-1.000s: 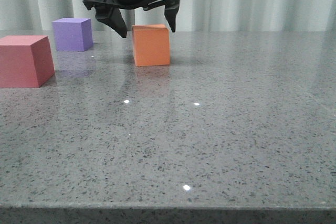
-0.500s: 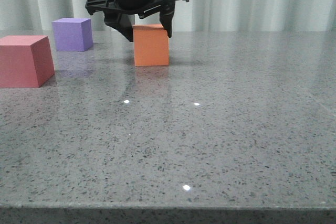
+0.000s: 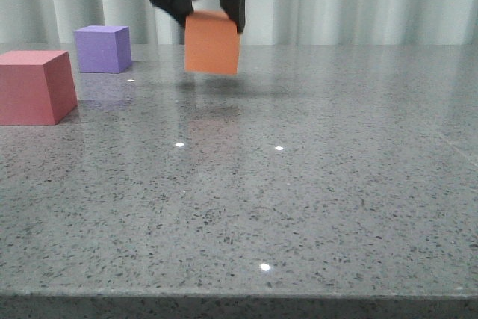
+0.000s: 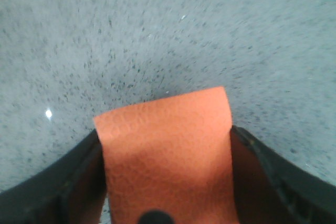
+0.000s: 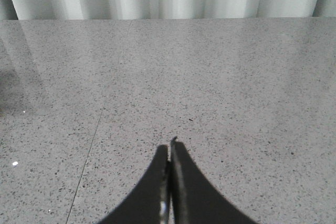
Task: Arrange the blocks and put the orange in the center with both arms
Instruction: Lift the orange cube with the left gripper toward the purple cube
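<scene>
My left gripper (image 3: 210, 14) is shut on the orange cube (image 3: 212, 43) and holds it just above the grey table, near the back and left of centre. In the left wrist view the orange cube (image 4: 168, 156) fills the space between my left gripper's (image 4: 165, 145) dark fingers. The purple cube (image 3: 103, 48) stands at the back left. The red cube (image 3: 33, 86) stands at the far left, nearer the front. My right gripper (image 5: 170, 148) is shut and empty over bare table; it does not show in the front view.
The speckled grey table (image 3: 299, 184) stretches to a front edge low in the front view. A pale curtain (image 3: 358, 1) hangs behind the table's far edge.
My left gripper came down around the orange cube, shut on it and has lifted it off the table, tilting it a little. The red and purple cubes have not moved.
</scene>
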Robot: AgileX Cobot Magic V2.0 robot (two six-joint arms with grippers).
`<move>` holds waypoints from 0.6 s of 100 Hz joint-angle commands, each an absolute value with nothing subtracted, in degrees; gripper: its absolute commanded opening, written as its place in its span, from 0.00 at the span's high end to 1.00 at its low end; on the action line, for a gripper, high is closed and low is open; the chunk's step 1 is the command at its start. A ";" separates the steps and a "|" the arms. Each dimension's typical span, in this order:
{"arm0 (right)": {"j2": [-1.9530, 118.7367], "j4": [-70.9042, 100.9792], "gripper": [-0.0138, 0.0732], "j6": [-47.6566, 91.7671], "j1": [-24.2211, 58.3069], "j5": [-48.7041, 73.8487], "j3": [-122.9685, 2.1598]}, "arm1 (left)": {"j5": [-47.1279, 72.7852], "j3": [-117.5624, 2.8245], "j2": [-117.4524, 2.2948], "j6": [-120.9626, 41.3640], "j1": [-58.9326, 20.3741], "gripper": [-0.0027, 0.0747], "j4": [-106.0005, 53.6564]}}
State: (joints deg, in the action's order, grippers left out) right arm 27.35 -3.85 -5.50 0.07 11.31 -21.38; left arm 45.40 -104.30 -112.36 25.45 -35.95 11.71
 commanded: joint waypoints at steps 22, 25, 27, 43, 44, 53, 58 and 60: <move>27.34 -4.03 0.92 -5.17 -0.35 6.50 -22.96 | 43.45 -103.46 -100.19 9.33 -29.06 0.59 -1.13; 27.34 -4.03 0.92 -5.17 -0.35 6.50 -22.96 | 43.56 -102.86 -99.51 7.71 -28.10 0.59 -2.11; 27.34 -4.03 0.92 -5.17 -0.35 6.50 -22.96 | 43.56 -102.36 -98.93 7.16 -27.33 0.59 -2.75; 27.34 -4.03 0.92 -5.17 -0.35 6.50 -22.96 | 43.56 -97.25 -95.00 2.72 -21.20 0.59 -4.76; 27.34 -4.03 0.92 -5.17 -0.35 6.50 -22.96 | 43.56 -96.76 -94.84 2.43 -20.93 0.59 -4.86; 27.34 -4.03 0.92 -5.17 -0.35 6.50 -22.96 | 42.87 -93.72 -92.98 0.00 -17.32 0.59 -6.05; 27.34 -4.03 0.92 -5.17 -0.35 6.50 -22.96 | 42.43 -92.17 -92.34 -1.09 -15.40 0.59 -6.81; 27.34 -4.03 0.92 -5.17 -0.35 6.50 -22.96 | 42.15 -91.86 -92.19 -1.23 -14.61 0.59 -7.17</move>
State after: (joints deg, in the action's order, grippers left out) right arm 27.35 -3.85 -5.50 0.07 11.31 -21.38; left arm 46.17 -92.12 -96.05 0.46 -17.22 -5.05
